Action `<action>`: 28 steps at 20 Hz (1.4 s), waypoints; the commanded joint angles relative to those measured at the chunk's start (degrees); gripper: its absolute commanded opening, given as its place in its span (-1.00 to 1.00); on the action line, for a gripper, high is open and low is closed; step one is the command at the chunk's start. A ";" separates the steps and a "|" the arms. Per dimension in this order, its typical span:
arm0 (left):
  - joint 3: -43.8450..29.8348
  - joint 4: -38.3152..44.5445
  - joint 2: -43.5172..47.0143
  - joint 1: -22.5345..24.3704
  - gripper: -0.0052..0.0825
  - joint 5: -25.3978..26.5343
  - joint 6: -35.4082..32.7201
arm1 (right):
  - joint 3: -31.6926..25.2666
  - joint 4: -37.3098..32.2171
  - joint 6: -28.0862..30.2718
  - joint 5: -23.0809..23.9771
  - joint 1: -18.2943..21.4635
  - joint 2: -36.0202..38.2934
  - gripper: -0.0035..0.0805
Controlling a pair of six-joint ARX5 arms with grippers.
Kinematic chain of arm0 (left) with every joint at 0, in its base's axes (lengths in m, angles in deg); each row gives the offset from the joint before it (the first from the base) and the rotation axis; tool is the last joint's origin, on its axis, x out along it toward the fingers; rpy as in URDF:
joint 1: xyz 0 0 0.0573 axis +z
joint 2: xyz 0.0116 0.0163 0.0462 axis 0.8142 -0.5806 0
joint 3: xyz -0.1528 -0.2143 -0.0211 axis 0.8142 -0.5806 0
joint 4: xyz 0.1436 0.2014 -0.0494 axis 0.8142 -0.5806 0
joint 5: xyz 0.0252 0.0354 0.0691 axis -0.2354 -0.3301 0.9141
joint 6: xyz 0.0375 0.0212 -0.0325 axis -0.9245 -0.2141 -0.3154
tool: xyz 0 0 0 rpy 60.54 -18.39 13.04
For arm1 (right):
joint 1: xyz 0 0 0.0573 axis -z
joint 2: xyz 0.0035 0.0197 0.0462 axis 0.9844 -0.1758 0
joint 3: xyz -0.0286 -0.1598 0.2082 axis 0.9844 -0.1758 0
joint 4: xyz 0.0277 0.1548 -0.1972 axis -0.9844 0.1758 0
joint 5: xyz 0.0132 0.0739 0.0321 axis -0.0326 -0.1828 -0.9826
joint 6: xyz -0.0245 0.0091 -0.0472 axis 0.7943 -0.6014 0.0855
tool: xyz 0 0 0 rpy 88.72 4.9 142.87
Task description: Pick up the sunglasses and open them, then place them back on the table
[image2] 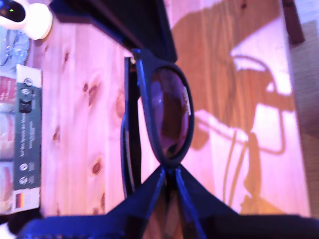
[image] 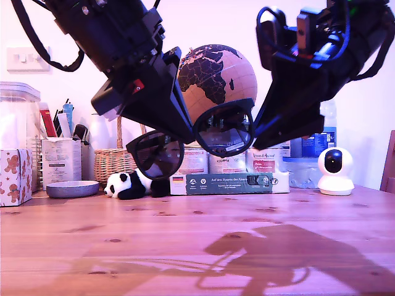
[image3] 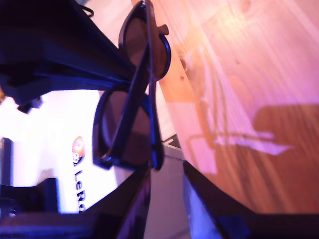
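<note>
while the bench [image: 197, 246] lies bare and shadowed below, the sunglasses [image: 191, 139] hang in the air above it, tilted, lenses toward the exterior view, in front of a globe [image: 216, 77]. my first gripper [image2: 169, 172] has its fingers closed on the frame's end at one lens. my second gripper [image3: 164, 167] has its fingers set at the other end, narrowly parted; i cannot tell whether they clamp it.
</note>
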 commanded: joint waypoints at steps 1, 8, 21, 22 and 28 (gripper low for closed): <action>-0.79 0.98 0.55 -0.22 -0.93 -0.09 0.22 | -0.09 -1.03 0.24 1.29 -1.42 0.57 -0.50; -0.79 0.81 0.61 -1.66 -0.93 -0.09 -0.15 | -0.09 -5.03 -0.09 5.97 -2.05 0.57 -0.50; -0.79 0.52 0.61 -6.69 -0.93 -0.07 -0.31 | -0.09 -16.50 -1.84 12.52 -2.01 0.57 -0.50; -0.79 0.55 0.61 -7.02 -0.93 -0.09 -0.44 | -0.09 -18.16 -2.58 13.29 -2.01 0.57 -0.50; -0.79 0.57 0.61 -7.80 -0.93 -0.04 -0.70 | -0.09 -29.05 -7.82 19.21 -2.03 0.57 -0.50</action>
